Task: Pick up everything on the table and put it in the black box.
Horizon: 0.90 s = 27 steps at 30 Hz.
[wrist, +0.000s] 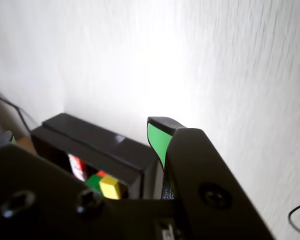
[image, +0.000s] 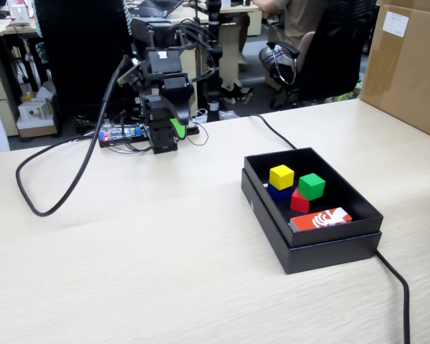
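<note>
Counter [image: 129, 244]: pale beige wood-grain laminate, filling most of the fixed view; office chairs, desks and a seated person are showing behind it.

Box [image: 312, 247]: matte black, shallow, stepped rim, sitting at about 3 o'clock of the counter's middle in the fixed view. Its long axis is running from roughly 10 o'clock to 4 o'clock.

Contents: yellow cube [image: 281, 176] is resting on top of the blue cube [image: 278, 192]; green cube [image: 312, 185] is sitting just beside it at 3 o'clock, leaning on the red cube [image: 299, 202]. A red-and-white packet [image: 321, 218] is lying flat along the near wall.

Arm: folded at about 11 o'clock of the box, well apart from it. End effector [image: 173, 129] is pointing down, carrying nothing; in the wrist view one green-faced jaw is showing with the other at the left edge, so they are standing spread.

Surroundings: a thick black cable [image: 64, 186] is looping across the counter at 9 o'clock; a brown carton [image: 408, 64] is standing at 1 o'clock.
</note>
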Tool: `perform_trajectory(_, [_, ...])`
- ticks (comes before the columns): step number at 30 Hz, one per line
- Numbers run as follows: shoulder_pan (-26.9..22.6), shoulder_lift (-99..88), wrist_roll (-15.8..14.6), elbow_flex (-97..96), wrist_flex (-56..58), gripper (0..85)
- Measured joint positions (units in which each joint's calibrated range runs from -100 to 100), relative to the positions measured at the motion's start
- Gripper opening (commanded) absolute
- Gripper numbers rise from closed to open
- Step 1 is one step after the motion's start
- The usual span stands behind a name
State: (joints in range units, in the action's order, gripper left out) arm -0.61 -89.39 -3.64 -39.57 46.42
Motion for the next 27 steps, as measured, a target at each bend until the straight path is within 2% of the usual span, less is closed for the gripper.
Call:
perform_trajectory(5, [0.54,-7.77,1.03,-13.42,-9.29,52.3])
perform_trajectory(8, [0.68,-8.93,1.22,-17.89,-11.38,55.6])
perform_trajectory(11, [0.78,-9.06,1.27,-22.55,-13.70,55.5])
perform_trajectory(19, [0.93,-9.06,3.17,-44.36,-38.87,52.5])
perform_trajectory(24, [0.88,-9.71,4.44,-54.22,-50.64,50.7])
perform_trajectory(27, [0.68,-9.84,4.49,-56.50,-53.97,50.1])
